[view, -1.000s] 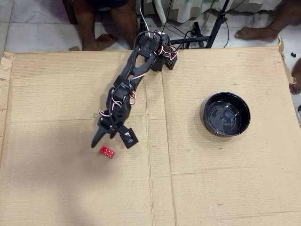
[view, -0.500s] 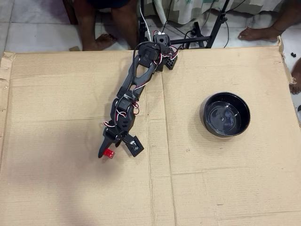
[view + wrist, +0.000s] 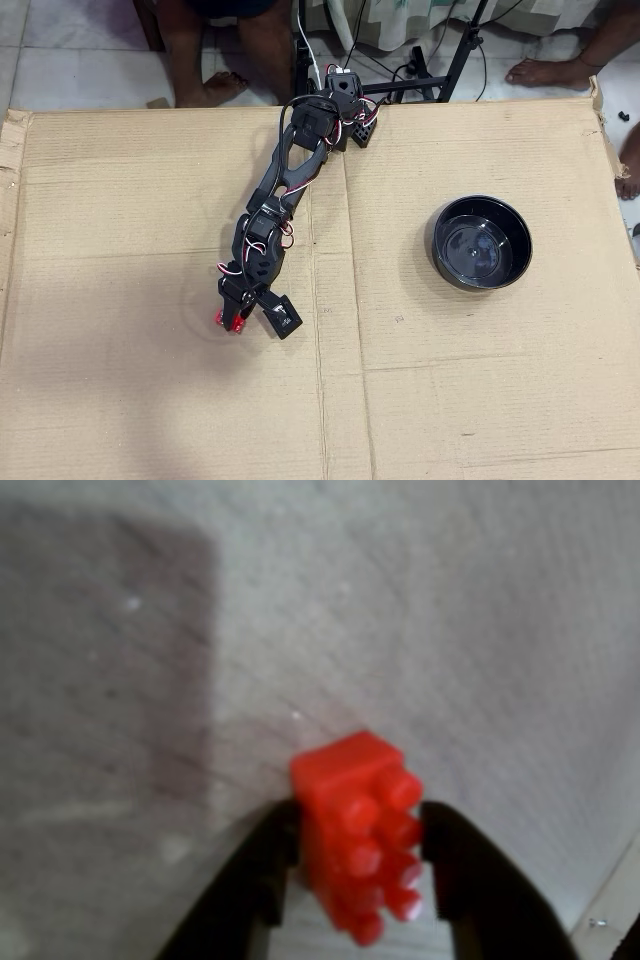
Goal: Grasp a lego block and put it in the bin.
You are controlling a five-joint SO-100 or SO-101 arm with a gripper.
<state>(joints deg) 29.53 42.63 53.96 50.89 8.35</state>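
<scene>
Meanwhile the bin [image 3: 479, 243] sits empty, the pincer [image 3: 360, 880] clamped around the lego block [image 3: 362, 830].

Brown cardboard sheet [image 3: 450, 380] on pale tiled floor [image 3: 80, 60]

Black throughout, built of chunky blocky segments from the base to the tip. Threaded along its length with thin red, white and black cables looping out at the joints. Ends in two tapering matte black jaws, smooth and unmarked.
</scene>
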